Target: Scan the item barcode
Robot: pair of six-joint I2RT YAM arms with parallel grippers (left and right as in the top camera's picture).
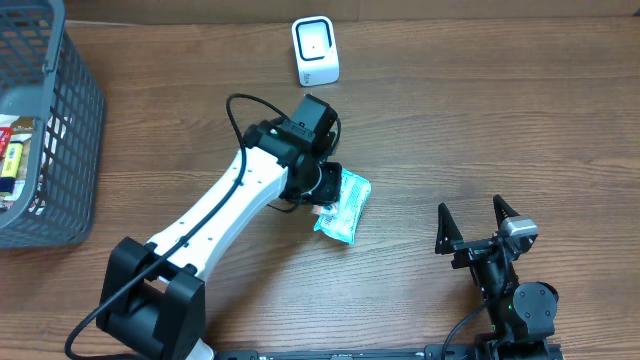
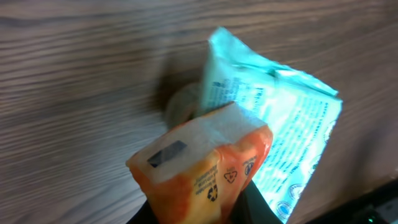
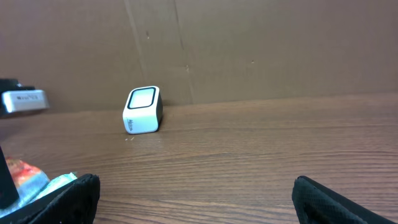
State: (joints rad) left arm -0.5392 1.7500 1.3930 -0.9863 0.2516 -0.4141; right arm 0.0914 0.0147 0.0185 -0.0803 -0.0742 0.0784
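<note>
**Grasping the item, scan still ahead**

Overhead, my left end effector (image 1: 327, 188) sits at the middle of the table (image 1: 500, 110) over a teal pouch (image 1: 347, 205), with the scanner (image 1: 315, 50) beyond it. On the left wrist, it pinches an orange packet (image 2: 205, 165); I can't see a barcode. On the right wrist, the right end effector (image 3: 193, 199) gapes wide and idle. Next I'd lift the orange packet and turn its barcode toward the scanner.

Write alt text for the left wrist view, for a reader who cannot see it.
An orange packet with a white end and recycling symbols on its side fills the lower centre, nipped between the dark fingers at the bottom edge. Behind it a pale teal packet with small print lies on the wooden table.
</note>
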